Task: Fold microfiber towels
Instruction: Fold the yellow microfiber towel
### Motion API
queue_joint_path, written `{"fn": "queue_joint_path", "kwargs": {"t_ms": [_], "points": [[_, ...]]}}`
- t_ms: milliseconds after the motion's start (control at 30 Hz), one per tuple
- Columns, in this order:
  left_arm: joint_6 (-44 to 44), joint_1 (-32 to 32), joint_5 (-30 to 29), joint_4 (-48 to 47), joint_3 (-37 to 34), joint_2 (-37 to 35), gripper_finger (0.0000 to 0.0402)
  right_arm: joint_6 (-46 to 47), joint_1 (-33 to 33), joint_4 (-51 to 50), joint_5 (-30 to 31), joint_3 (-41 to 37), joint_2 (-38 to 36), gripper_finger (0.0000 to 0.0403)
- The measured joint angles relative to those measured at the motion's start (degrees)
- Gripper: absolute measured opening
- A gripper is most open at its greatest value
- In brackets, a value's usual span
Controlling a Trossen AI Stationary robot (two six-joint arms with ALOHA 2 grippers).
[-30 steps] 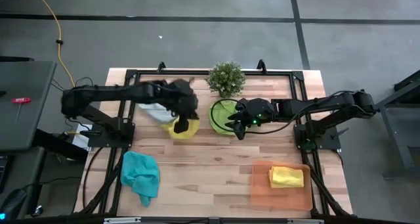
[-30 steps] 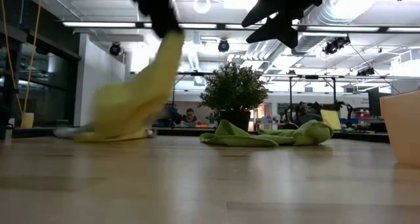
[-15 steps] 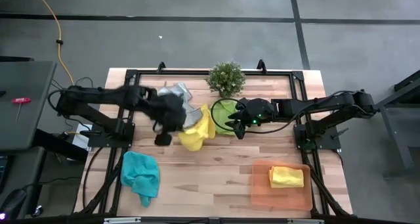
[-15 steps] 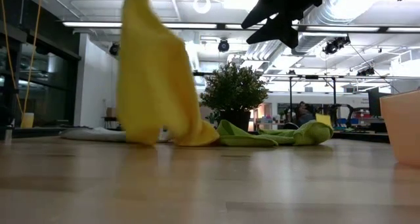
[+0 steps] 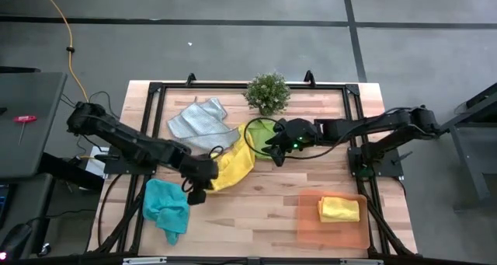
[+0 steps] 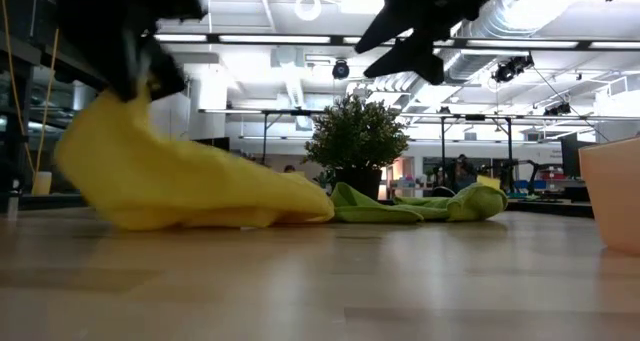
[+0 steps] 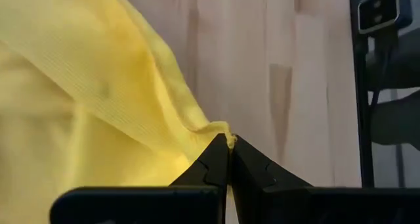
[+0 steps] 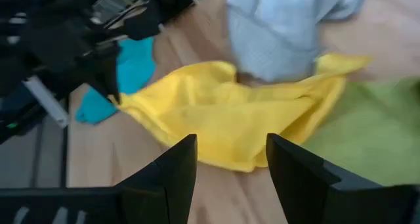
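- From above, we see the left gripper (image 5: 200, 181) pinched on one corner of the yellow towel (image 5: 231, 164), which trails away from it toward the lime towel (image 5: 262, 132). The right gripper (image 5: 273, 147) hangs over that lime towel, just past the yellow one's far end. The grey towel (image 5: 199, 120) lies beyond the left gripper, the teal towel (image 5: 166, 204) just beside it, and a second yellow towel (image 5: 339, 209) sits folded in the orange tray (image 5: 311, 224), well off.
- At table height, the yellow towel is a soft, rumpled heap with one end lifted, the plant (image 6: 356, 141) behind it.
- On the left wrist, the fingers (image 7: 211, 168) are clamped tight on the very corner tip; the weave looks fine and ribbed, limp in its drape.
- On the right wrist, the fingers (image 8: 172, 173) stand apart with nothing between them, the yellow towel straight ahead.
- To do this well, we reckon the corner should be drawn low and slow until the cloth lies flat and clear of its neighbours; the right gripper could pin the far end.
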Motion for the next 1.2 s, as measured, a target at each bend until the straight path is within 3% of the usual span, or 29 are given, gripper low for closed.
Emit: {"fn": "queue_joint_path", "kwargs": {"t_ms": [467,667,933,1200], "points": [[-17.78,-16.87,-0.41,2.35,-13.82,-0.02,0.0000,1.54,0.02,7.65,-9.95,0.00,9.60,0.0174],[-19.86,-16.81,-3.25,6.42,-13.86,-0.81,0.0000,2.57,0.04,8.21,-11.33,0.00,11.88,0.0174],[-14.81,-13.12,-4.18,9.03,-13.84,-3.82,0.0000,3.68,0.04,9.01,-12.04,0.00,12.00,0.0174],[-12.94,-7.32,-3.36,8.45,-13.69,-15.18,0.0000,3.80,0.34,10.71,-16.86,0.27,11.56,0.0174]]}}
